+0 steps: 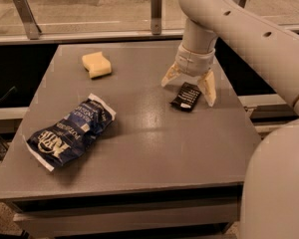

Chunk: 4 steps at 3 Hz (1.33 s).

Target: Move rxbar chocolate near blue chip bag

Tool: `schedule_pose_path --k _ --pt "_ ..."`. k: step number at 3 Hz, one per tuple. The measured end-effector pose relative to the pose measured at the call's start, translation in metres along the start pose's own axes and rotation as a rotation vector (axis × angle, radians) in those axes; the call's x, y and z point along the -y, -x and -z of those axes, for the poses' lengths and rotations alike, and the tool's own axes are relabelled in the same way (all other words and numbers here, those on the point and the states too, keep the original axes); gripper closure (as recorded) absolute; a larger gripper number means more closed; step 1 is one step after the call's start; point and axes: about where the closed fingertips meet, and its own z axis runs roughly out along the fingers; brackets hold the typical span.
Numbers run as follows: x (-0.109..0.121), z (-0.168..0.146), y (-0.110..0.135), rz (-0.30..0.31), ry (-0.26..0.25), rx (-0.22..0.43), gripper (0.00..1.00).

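The rxbar chocolate [186,96], a small flat black wrapper with white text lines, lies on the grey table [154,148] at its right side. My gripper [188,88] hangs right over the bar, open, with one pale finger [169,75] to the bar's upper left and the other [208,87] at its right edge. The fingers straddle the bar and do not hold it. The blue chip bag [70,132], large, crinkled and dark blue with white lettering, lies at the table's left front, well apart from the bar.
A pale yellow sponge [96,64] sits at the table's back left. A low wall with metal posts [155,5] runs behind the table. My white arm [249,39] spans the right side of the view. The table's right edge is close to the bar.
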Motion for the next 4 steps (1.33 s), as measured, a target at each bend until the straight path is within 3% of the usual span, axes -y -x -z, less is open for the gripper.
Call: schedule_pose_path --k 3,4 --pt "-0.003 0.012 -0.002 0.009 -0.001 0.015 0.88" --pt "-0.003 0.013 -0.002 0.009 -0.001 0.015 1.0"
